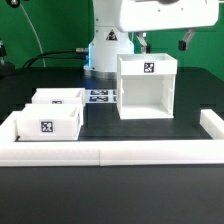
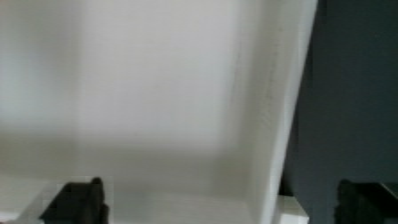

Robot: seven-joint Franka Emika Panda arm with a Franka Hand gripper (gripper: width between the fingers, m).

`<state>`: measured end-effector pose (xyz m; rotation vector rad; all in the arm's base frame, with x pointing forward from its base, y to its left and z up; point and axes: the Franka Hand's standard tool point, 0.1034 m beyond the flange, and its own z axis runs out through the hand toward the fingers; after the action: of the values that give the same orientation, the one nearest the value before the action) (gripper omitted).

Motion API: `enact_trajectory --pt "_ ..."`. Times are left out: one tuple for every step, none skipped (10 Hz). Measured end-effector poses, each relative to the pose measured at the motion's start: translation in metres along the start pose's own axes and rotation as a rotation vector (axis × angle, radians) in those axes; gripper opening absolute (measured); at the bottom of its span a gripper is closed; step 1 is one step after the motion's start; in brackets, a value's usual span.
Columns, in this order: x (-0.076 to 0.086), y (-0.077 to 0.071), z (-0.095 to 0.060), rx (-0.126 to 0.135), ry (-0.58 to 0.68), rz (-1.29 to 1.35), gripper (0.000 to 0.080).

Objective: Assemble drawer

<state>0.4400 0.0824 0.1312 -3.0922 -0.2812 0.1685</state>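
**Gripper [image 1: 160, 42] wide over housing**

Hangs just above the housing [image 1: 148, 88], near its top rim, jaws spread wide and clamped on nothing. From the wrist: dark fingertips [image 2: 75, 198] far apart, with the white housing face filling most of the gap between them. Cannot tell whether either touches it. Housing upright on the black table [image 1: 195, 100], toward the exterior view's right. Two trays [image 1: 48, 120] at the exterior view's left, one close behind the other, both outside the housing. Marker board [image 1: 100, 97] flat between trays and housing. Low wall [image 1: 120, 152] along the near side.
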Motion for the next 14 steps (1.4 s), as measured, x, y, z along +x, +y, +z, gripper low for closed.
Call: enact_trajectory --pt "-0.001 0.000 0.000 0.001 -0.001 0.006 0.0650" --pt "-0.006 -0.002 0.004 0.010 -0.006 0.060 0.0650" --pt "-0.015 -0.005 0.011 0.013 -0.007 0.087 0.0650" --pt "-0.023 -0.007 0.017 0.011 -0.016 0.098 0.0650" --pt "-0.030 -0.009 0.022 0.020 -0.026 0.112 0.0650" --pt "-0.034 -0.011 0.028 0.022 -0.013 0.114 0.0650" --pt "-0.038 -0.014 0.035 0.020 -0.005 0.108 0.0650" --pt "-0.039 -0.018 0.041 0.021 -0.007 0.111 0.0650" --pt "-0.037 -0.021 0.041 0.021 0.002 0.120 0.0650" --pt "-0.036 -0.025 0.041 0.022 0.006 0.118 0.0650" --pt "-0.036 -0.026 0.041 0.022 0.006 0.118 0.0527" --pt "-0.036 -0.026 0.041 0.022 0.006 0.119 0.0377" --pt "-0.036 -0.026 0.041 0.022 0.006 0.119 0.0377" --pt "-0.036 -0.026 0.041 0.022 0.006 0.119 0.0238"
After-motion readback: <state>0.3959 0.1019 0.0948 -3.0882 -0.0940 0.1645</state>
